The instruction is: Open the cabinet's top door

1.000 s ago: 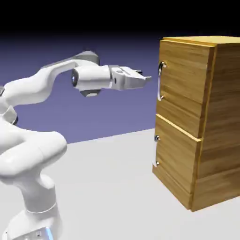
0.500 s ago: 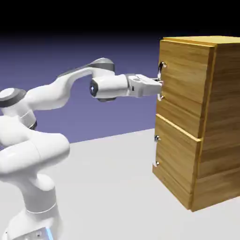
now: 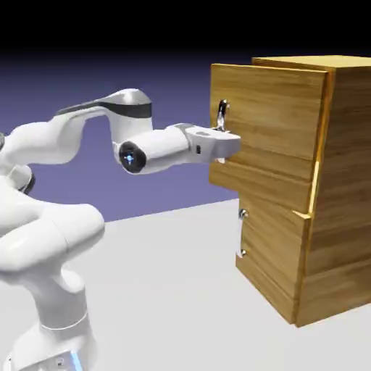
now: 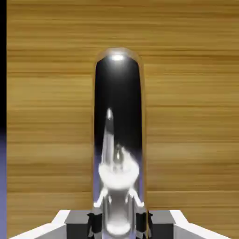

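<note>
Exterior view: the tall light-brown wood-grain cabinet [image 3: 326, 188] stands on the pale grey desk [image 3: 174, 290]; its top door [image 3: 264, 130] (the panel with the vertical silver bar handle [image 3: 221, 116]) juts out from the front; the white two-finger tool [image 3: 226, 145] is clenched on that handle. Hand view: the mirror-bright bar [image 4: 119, 140] runs up between the grey fingertips [image 4: 77, 227], wood grain filling the background.

Open tabletop [image 3: 167, 290] beside cabinet [image 3: 340, 217]
</note>
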`<state>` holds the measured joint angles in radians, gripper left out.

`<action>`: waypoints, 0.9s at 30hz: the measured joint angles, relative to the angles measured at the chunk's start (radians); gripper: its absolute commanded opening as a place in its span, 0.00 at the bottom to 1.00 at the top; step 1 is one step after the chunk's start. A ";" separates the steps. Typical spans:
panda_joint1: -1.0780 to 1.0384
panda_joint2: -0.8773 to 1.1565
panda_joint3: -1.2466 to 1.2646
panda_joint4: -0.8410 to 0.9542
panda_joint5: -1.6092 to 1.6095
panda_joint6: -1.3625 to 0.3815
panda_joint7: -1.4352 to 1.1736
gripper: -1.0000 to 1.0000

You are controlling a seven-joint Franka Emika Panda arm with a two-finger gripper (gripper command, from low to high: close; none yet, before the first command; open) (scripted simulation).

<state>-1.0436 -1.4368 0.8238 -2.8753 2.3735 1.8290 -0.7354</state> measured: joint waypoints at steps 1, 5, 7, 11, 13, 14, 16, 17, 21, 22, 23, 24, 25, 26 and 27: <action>-0.007 0.011 -0.026 -0.011 -0.023 -0.043 -0.015 0.00; -0.050 0.069 -0.131 -0.040 -0.125 -0.217 -0.077 0.00; -0.080 0.107 -0.181 -0.044 -0.183 -0.304 -0.112 0.00; -0.153 0.208 -0.272 -0.030 -0.312 -0.478 -0.193 0.00; -0.194 0.273 -0.312 -0.011 -0.386 -0.565 -0.241 0.00; -0.216 0.310 -0.330 0.003 -0.426 -0.608 -0.267 0.00; -0.255 0.382 -0.358 0.034 -0.501 -0.683 -0.318 0.00; -0.273 0.418 -0.368 0.052 -0.538 -0.716 -0.344 0.00; -0.333 0.563 -0.396 0.132 -0.678 -0.825 -0.441 0.00; -0.346 0.600 -0.400 0.155 -0.712 -0.847 -0.464 0.00; -0.358 0.636 -0.402 0.178 -0.745 -0.868 -0.487 0.00; -0.368 0.672 -0.404 0.203 -0.778 -0.887 -0.509 0.00; -0.378 0.708 -0.405 0.228 -0.811 -0.904 -0.530 0.00; -0.387 0.745 -0.406 0.254 -0.843 -0.920 -0.550 0.00; -0.395 0.781 -0.406 0.280 -0.875 -0.935 -0.570 0.00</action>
<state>-1.4384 -0.6559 0.4182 -2.5949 1.4984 0.8939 -1.3054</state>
